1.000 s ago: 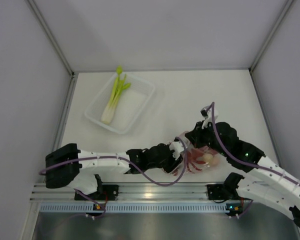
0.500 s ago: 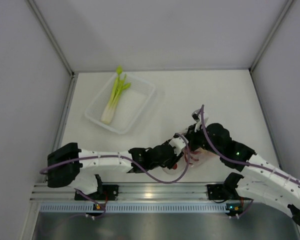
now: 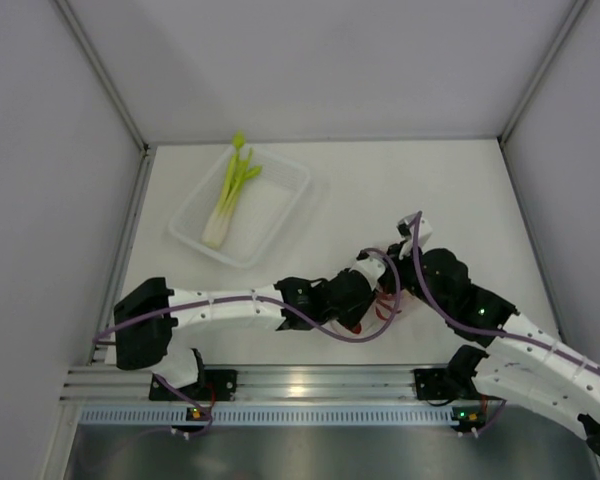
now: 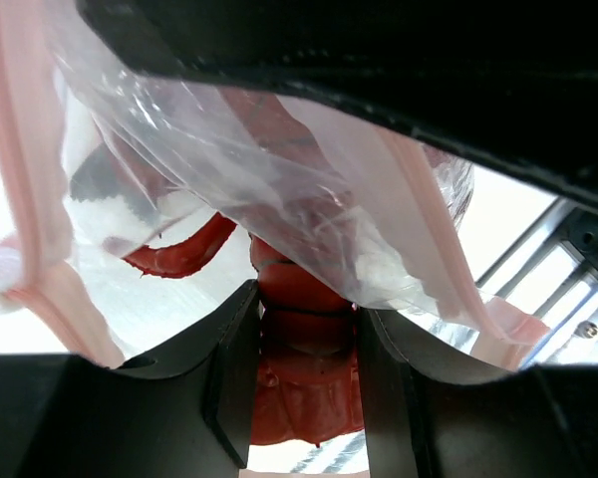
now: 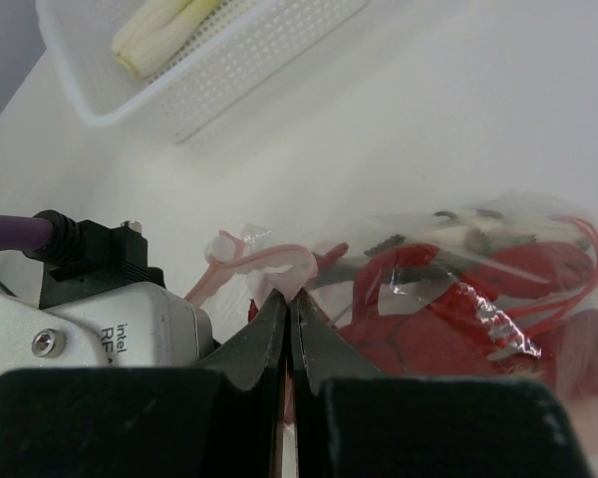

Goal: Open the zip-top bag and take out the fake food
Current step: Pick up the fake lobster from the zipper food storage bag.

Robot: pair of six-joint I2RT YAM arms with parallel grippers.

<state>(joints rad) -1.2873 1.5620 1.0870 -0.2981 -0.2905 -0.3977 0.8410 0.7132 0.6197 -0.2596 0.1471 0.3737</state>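
Over the last second the left arm has pushed further away from the tray (image 3: 270, 212), and the zip-top bag (image 5: 458, 289) has stayed bunched between the two grippers. It lies on the desk well apart from the tray, on its near-right side.

- The right gripper (image 5: 290, 291) is pressed together on the pink zip strip (image 5: 269, 261).
- The left gripper (image 4: 306, 304) pinches the red lobster (image 4: 304, 398).

Extraction appears under way. The leek (image 3: 225, 195) already lies in the tray.
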